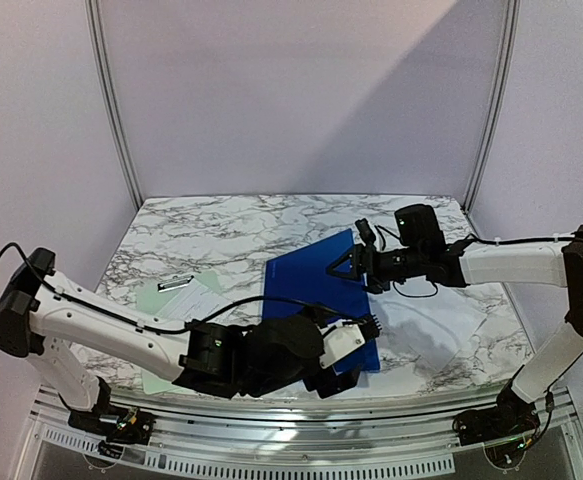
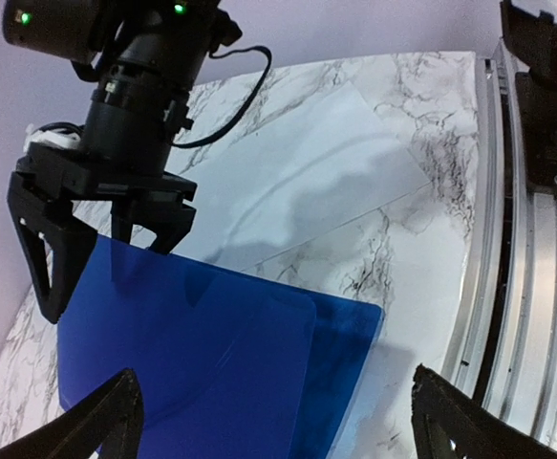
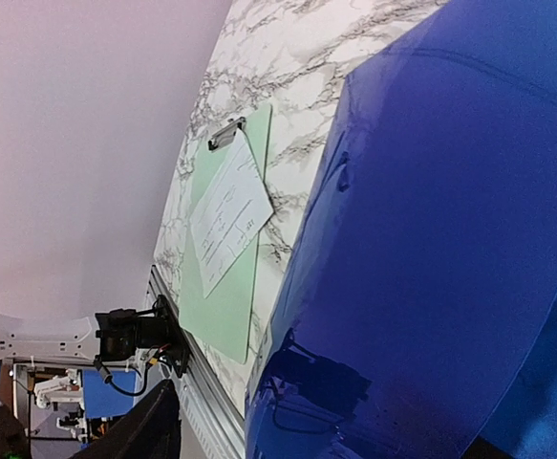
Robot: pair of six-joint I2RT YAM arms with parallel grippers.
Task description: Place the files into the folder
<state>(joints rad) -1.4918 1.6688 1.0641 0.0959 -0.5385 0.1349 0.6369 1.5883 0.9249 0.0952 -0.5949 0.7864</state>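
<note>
Leftward, the slip (image 3: pixel 228 215) is seen on a green clipboard (image 3: pixel 223 316); its print cannot be read. On the table (image 1: pixel 221 225), the folder (image 1: pixel 316 285) is flanked by the spread left hand (image 2: pixel 273 402) and the right hand (image 2: pixel 106 239), whose grip cannot be told.

Filling the centre and right: a glossy deep-blue plastic folder (image 3: pixel 431 239), surface bowed, dark reflections near its lower left edge. Beyond the folder's upper left edge, white marble-patterned tabletop (image 3: pixel 259 57) with grey veins. Left of the folder, flat on that marble, a pale green rectangular clipboard (image 3: pixel 223 311) with a silver metal clip (image 3: pixel 226 133) at its far end, parted from the folder by a narrow strip of marble. On the clipboard, a small white paper slip (image 3: pixel 228 215) with printed text lines, skewed, just below the clip; pinned or loose, impossible to tell. Lower left of the folder, a silvery table-edge rail (image 3: pixel 206 416), a white arm link with black joint (image 3: pixel 49 337), and the right gripper's black finger (image 3: pixel 150 426) at the bottom edge. Farther left, plain pale wall (image 3: pixel 68 143).
</note>
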